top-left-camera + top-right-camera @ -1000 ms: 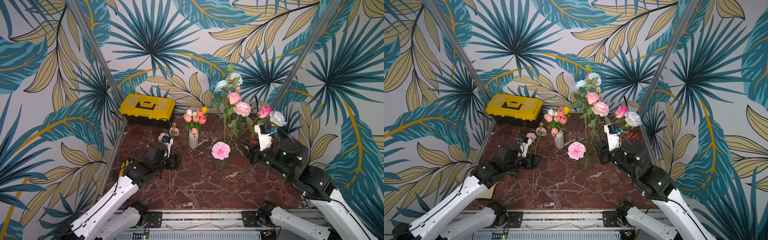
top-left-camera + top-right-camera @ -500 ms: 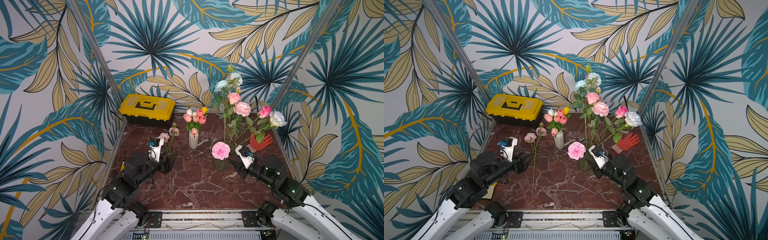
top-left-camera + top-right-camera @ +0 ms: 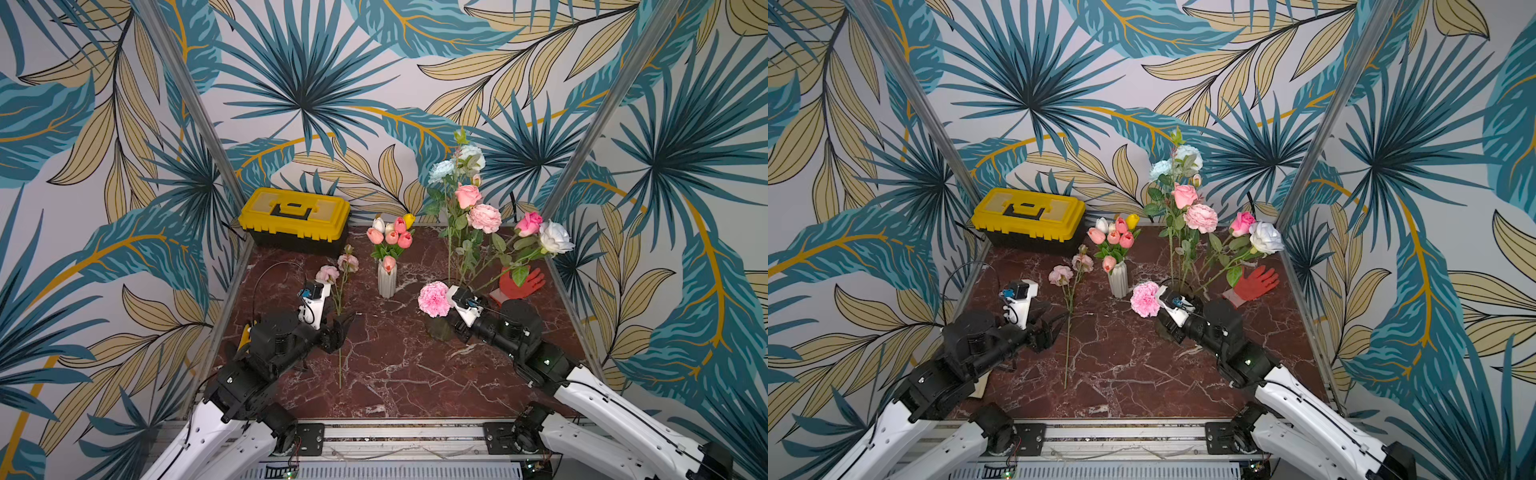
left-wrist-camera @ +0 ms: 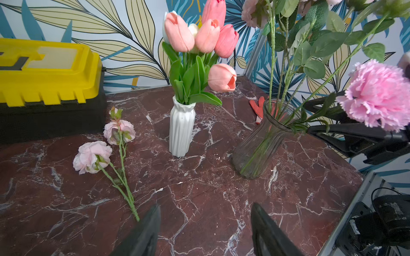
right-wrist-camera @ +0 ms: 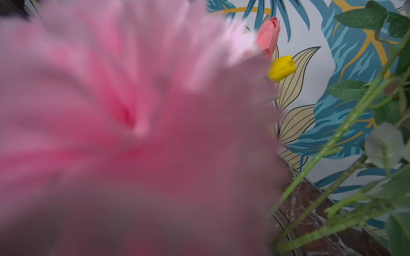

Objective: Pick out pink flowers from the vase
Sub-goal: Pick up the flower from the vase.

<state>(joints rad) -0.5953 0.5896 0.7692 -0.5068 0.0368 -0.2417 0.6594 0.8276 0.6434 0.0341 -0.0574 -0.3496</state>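
Dark red stone with white veins makes up the surface (image 3: 395, 365). A glass vase (image 4: 259, 144) stands on it with tall flowers inside: a pink rose (image 3: 468, 195), a ruffled pink peony (image 3: 484, 218) and a brighter pink rose (image 3: 528, 223), beside a white rose (image 3: 555, 237).

A fluffy pink carnation (image 3: 432, 298) hangs over the vase's rim. The right hand (image 4: 315, 117) is right at that rim, just beside the carnation. Its two fingers are apart, with the carnation's thin green stem between them. I cannot tell if they touch it.

Two pale pink flowers (image 4: 93, 155) on one stem lie flat on the surface, out of the vase. The left hand (image 4: 206, 207) hovers over the low end of that stem, wide open and holding nothing.

Pink tulips (image 3: 390, 237) stand in a small white vase (image 3: 386, 282) near the middle.
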